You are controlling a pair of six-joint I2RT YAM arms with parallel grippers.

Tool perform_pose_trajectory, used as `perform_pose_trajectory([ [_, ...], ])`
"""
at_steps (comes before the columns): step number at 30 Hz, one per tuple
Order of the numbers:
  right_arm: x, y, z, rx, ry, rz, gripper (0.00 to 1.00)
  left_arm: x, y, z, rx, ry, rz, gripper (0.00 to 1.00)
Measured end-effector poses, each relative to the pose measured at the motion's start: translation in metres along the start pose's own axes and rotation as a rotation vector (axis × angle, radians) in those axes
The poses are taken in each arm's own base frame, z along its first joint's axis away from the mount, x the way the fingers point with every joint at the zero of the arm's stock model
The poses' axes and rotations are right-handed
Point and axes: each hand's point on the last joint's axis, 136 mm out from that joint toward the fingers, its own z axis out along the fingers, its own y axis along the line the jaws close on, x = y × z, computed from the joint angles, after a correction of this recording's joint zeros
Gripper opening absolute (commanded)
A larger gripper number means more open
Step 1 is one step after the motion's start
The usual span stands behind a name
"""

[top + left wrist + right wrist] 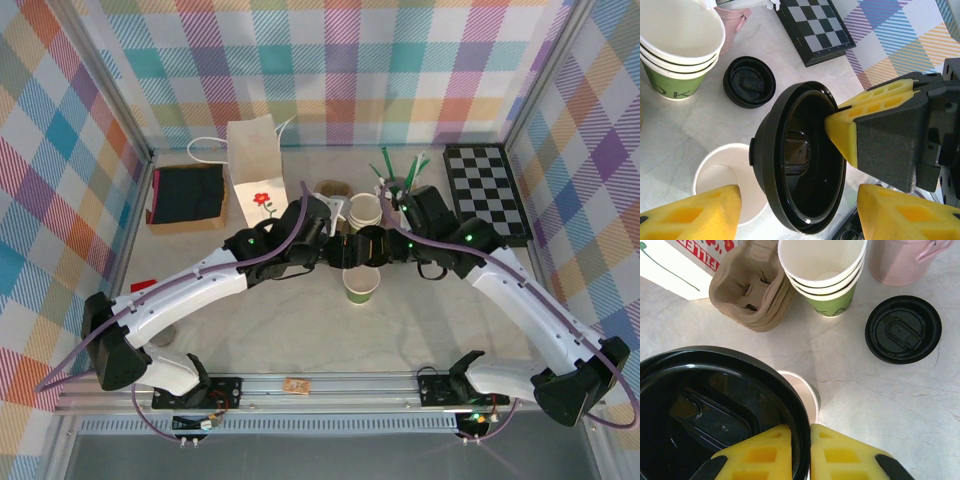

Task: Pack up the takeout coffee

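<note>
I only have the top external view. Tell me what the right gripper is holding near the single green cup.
Observer: The right gripper is shut on the rim of a round black plastic lid.
Operator: Confirm whether the cup is capped.
Observer: It isn't; the single green paper cup stands open, white inside, just in front of that lid.
Operator: Report the left gripper.
Observer: The left gripper is open, fingers apart either side of the lid.
</note>
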Motion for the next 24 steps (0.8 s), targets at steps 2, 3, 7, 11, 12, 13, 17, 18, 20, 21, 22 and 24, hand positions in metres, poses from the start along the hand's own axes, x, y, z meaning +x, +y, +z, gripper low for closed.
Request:
perform_pose_trajectory([
  [2, 0.001, 0.002, 0.0, -0.003, 0.0, -0.004, 0.14, 0.0, 0.0, 0.0, -0.002, -0.001, -0.005, 0.59],
  [3, 0.001, 0.004, -0.001, -0.006, -0.001, -0.006, 0.14, 0.0, 0.001, 0.0, -0.003, 0.0, -0.007, 0.56],
  [7, 0.0, 0.009, -0.003, -0.01, -0.01, -0.016, 0.14, 0.0, 0.001, 0.0, -0.005, 0.0, -0.011, 0.4],
  [11, 0.0, 0.007, -0.003, 0.005, -0.016, -0.016, 0.14, 0.0, 0.004, 0.002, -0.018, -0.002, -0.015, 0.32],
  [12, -0.001, 0.007, -0.003, 0.006, -0.018, -0.017, 0.14, 0.0, 0.005, 0.002, -0.022, -0.002, -0.015, 0.32],
  [13, -0.001, 0.007, -0.003, 0.007, -0.018, -0.018, 0.14, 0.001, 0.005, 0.002, -0.025, -0.002, -0.015, 0.31],
  [17, -0.001, 0.006, -0.005, 0.01, -0.027, -0.018, 0.14, 0.001, 0.006, 0.004, -0.028, 0.002, -0.016, 0.33],
  [18, -0.002, 0.007, -0.006, 0.009, -0.03, -0.019, 0.14, 0.001, 0.006, 0.005, -0.028, 0.002, -0.016, 0.34],
  [20, -0.002, 0.007, -0.008, 0.006, -0.037, -0.02, 0.14, 0.001, 0.006, 0.005, -0.028, 0.001, -0.016, 0.34],
  [21, -0.002, 0.008, -0.009, 0.004, -0.04, -0.021, 0.14, 0.002, 0.007, 0.006, -0.028, 0.002, -0.017, 0.33],
  [22, -0.002, 0.008, -0.01, 0.003, -0.043, -0.021, 0.14, 0.002, 0.007, 0.006, -0.029, 0.003, -0.017, 0.32],
  [24, -0.003, 0.008, -0.011, 0.004, -0.047, -0.022, 0.14, 0.002, 0.007, 0.006, -0.029, 0.004, -0.02, 0.27],
])
